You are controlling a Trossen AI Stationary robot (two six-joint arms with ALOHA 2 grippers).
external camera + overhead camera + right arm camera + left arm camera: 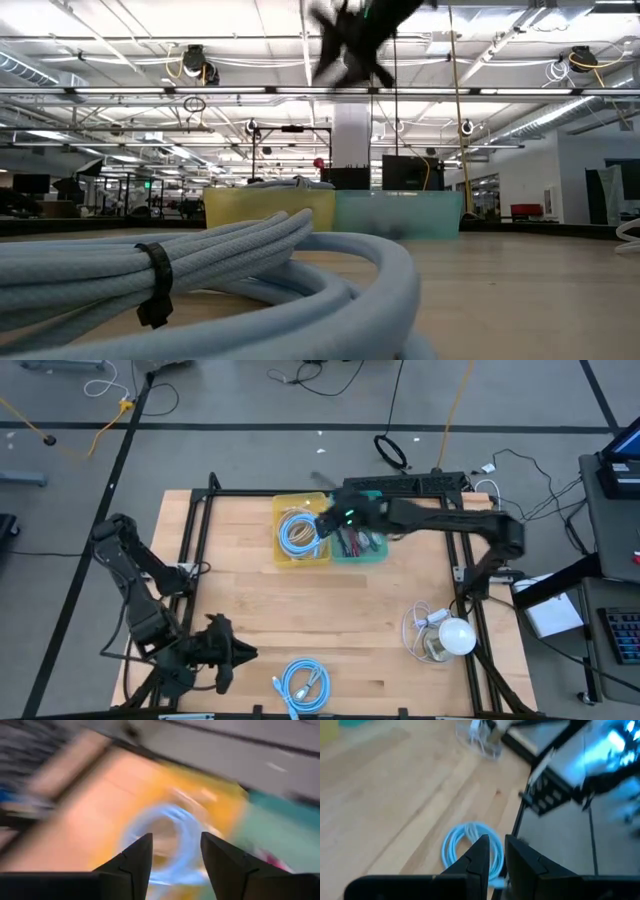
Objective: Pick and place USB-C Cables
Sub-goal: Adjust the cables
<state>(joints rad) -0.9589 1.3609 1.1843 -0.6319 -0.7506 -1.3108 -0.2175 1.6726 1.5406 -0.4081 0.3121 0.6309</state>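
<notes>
we see the right gripper (328, 523) reached out over the yellow bin (281, 552) at the far side of the table (380, 610). directly below it, inside this bin, lies a light blue coiled cable (299, 534). in the right wrist view the same coil (167, 840) shows between and beyond the two dark fingers (134, 860), which are spread apart with a clear gap; nothing is between them. this view is smeared, so it seems the gripper is above the coil and not touching it, but we cannot be sure. in the low view this gripper (350, 45) hangs high over the yellow bin (268, 208) and the teal bin (398, 212).

just beside the right gripper, on its right, the teal bin (372, 554) holds a few short cables (353, 543) in dark red and purple tones.

the left gripper (243, 653) is raised at the near left corner of the table. a second light blue coil (304, 685) lies near it, a little in front of its tips. in the left wrist view the left fingers (479, 857) stand almost pressed together, with only a narrow slit, and they hold nothing; the coil (470, 847) lies on the wood just beyond them.
</notes>
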